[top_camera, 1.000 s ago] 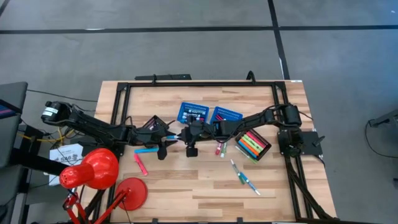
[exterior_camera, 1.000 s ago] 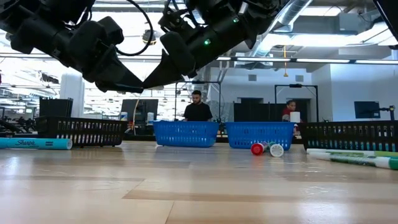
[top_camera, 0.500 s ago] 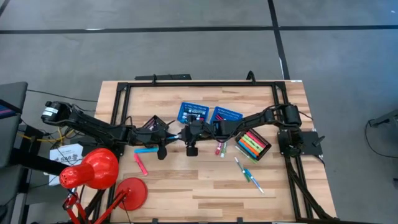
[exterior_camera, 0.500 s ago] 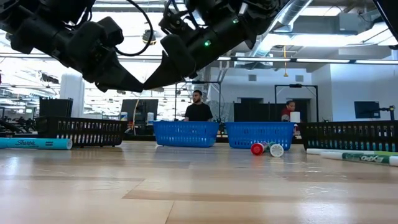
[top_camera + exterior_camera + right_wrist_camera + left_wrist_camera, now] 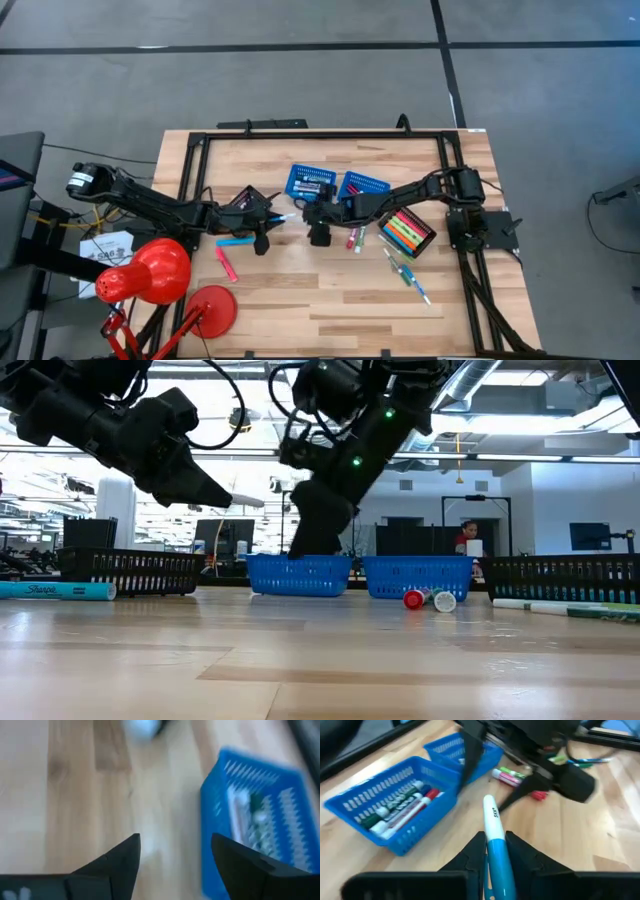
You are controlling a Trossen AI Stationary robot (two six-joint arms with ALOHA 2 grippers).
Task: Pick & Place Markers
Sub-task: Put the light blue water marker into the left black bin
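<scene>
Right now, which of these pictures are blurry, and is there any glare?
Right wrist view: smeared throughout, the blue basket soft-edged. Left wrist view: the blue marker in the left pincer fairly sharp, the arm behind it blurred. Low view: bright ceiling lights leave both arms in silhouette. High view: evenly lit and sharp.

You have a blue marker (image 5: 495, 855) with a white tip, and two bright blue baskets (image 5: 312, 181) with slotted walls on a pale striped wood table (image 5: 330, 300). Your lamp (image 5: 150, 272) is red, your tray (image 5: 425, 242) black.
</scene>
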